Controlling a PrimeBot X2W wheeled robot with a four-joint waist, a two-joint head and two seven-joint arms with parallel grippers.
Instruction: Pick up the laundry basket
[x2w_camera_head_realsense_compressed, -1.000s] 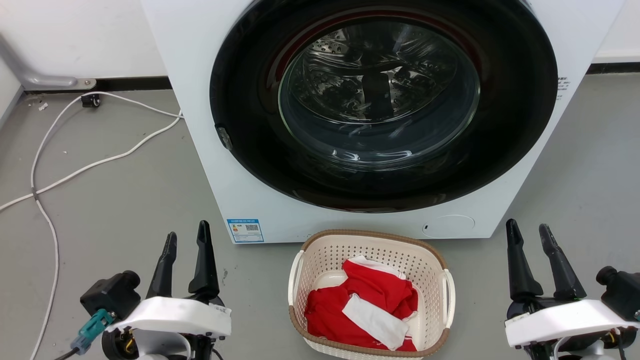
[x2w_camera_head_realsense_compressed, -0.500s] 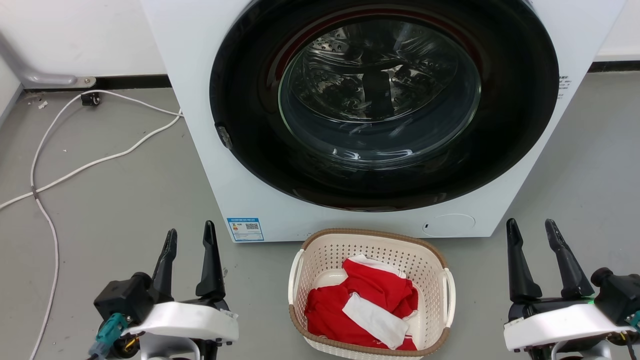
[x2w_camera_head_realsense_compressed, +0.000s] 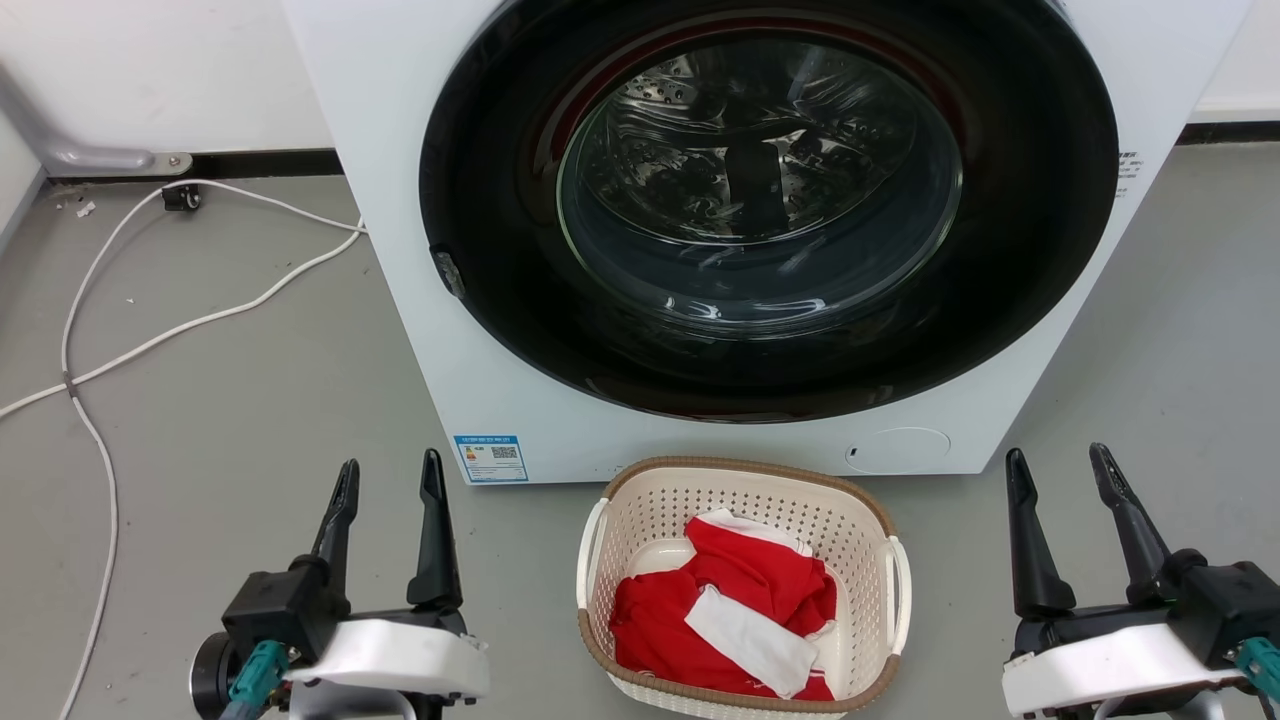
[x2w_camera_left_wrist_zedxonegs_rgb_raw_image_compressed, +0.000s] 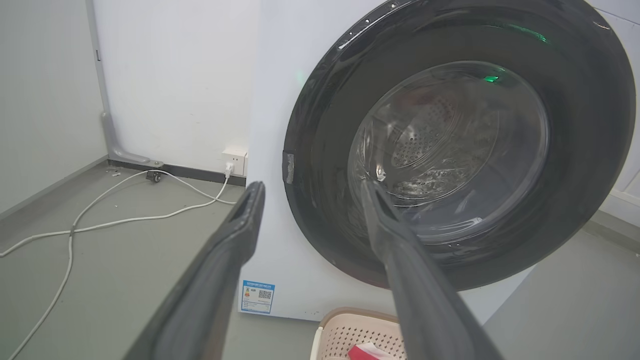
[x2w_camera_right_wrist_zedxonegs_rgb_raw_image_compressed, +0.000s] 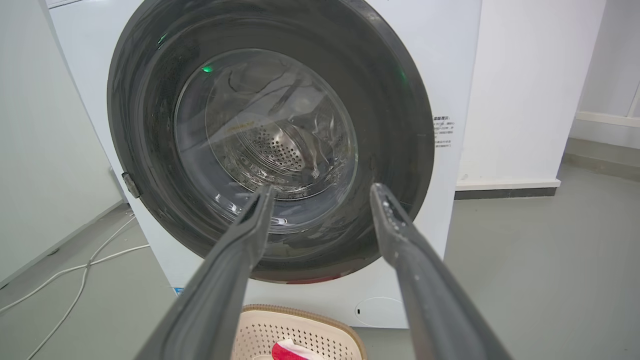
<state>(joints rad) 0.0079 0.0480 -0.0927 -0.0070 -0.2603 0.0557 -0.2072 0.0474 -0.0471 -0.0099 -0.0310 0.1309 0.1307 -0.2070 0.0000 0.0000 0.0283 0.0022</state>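
While a white cable (x2w_camera_head_realsense_compressed: 200, 325) trails over the floor (x2w_camera_head_realsense_compressed: 250, 420) at the left, the left hand (x2w_camera_head_realsense_compressed: 390, 466) points at the washing machine (x2w_camera_head_realsense_compressed: 390, 200), fingers apart and empty. The laundry basket (x2w_camera_head_realsense_compressed: 640, 520) stands on the floor just before the machine, holding red and white cloth (x2w_camera_head_realsense_compressed: 740, 590). The right hand (x2w_camera_head_realsense_compressed: 1058, 456), well apart from the basket, is also spread and empty.

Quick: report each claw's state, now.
Left claw: open, empty, left of the cream-white perforated plastic laundry basket with a brown rim.
Right claw: open, empty, right of that basket.
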